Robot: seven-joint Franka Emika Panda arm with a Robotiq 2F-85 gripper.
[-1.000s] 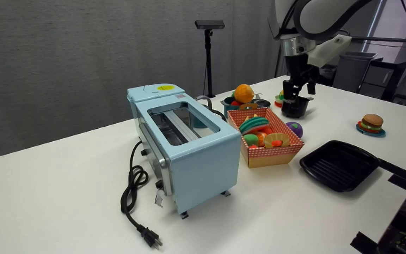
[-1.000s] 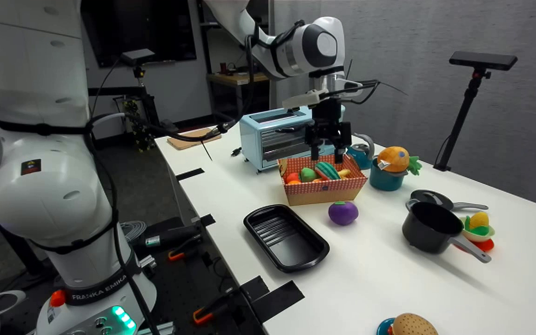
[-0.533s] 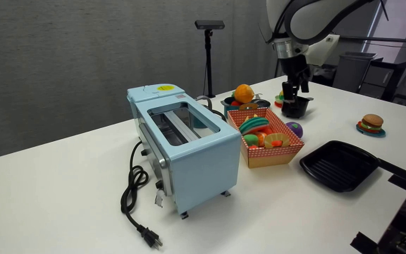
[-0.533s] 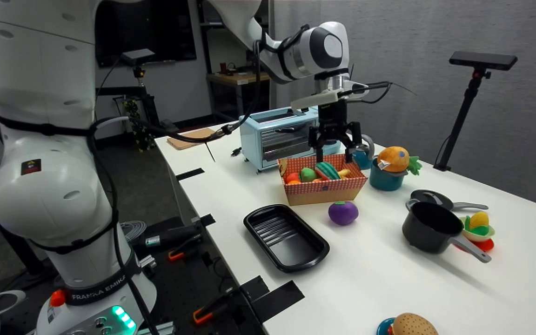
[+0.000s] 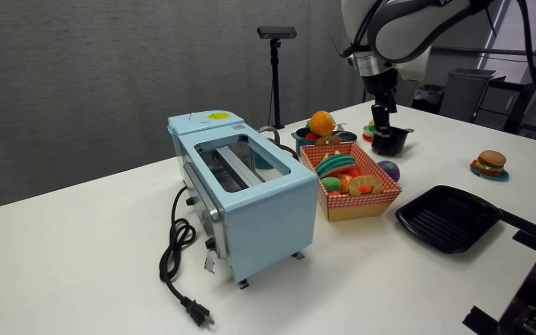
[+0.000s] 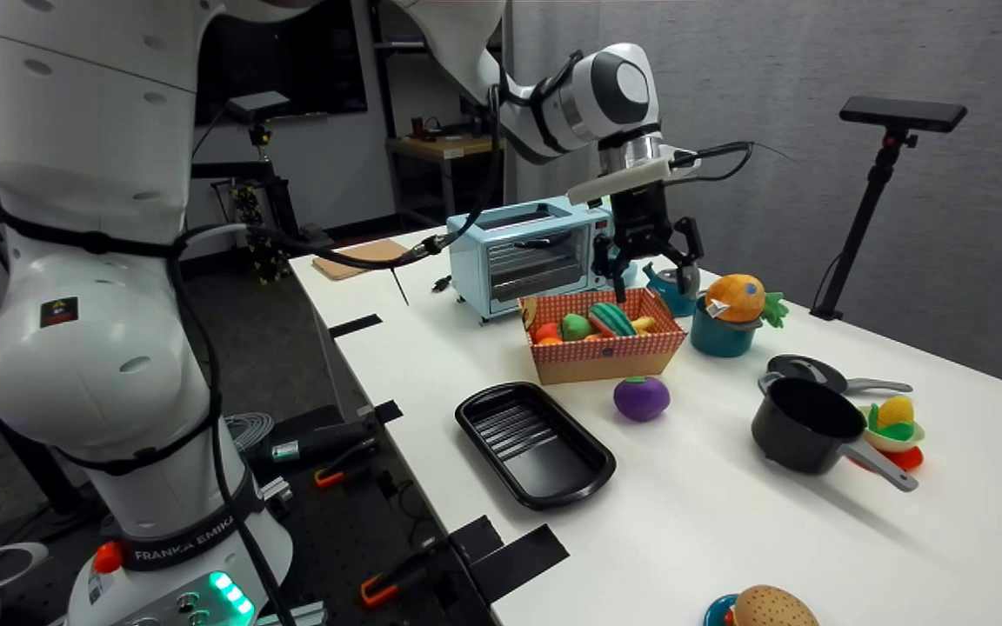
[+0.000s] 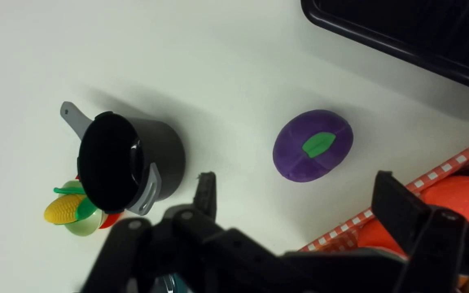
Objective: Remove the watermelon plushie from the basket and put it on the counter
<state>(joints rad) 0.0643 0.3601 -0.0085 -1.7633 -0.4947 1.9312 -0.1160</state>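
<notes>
The watermelon plushie (image 5: 335, 164), a green-striped slice with red flesh, lies on top among other toy food in the basket (image 5: 356, 212); it also shows in an exterior view (image 6: 612, 318). The basket has a red checked lining. My gripper (image 6: 656, 293) is open and empty, above the basket's far right part in that view. In the wrist view, my gripper (image 7: 295, 178) has its jaws wide apart, one finger over the basket edge, the other over the white counter (image 7: 234, 73). The plushie is mostly or wholly hidden behind the gripper there.
A purple toy (image 7: 314, 146) sits beside the basket. A black pot (image 7: 161, 154), a black grill pan (image 6: 536, 443), a blue toaster oven (image 5: 272, 218), a teal pot (image 6: 721, 337) with an orange plush (image 6: 734, 298) and a burger toy (image 5: 491, 160) stand around.
My gripper has moved rightward and tilted, as seen in the exterior view facing the arm base; in the other view it has shifted slightly left. The plushie and basket have not moved.
</notes>
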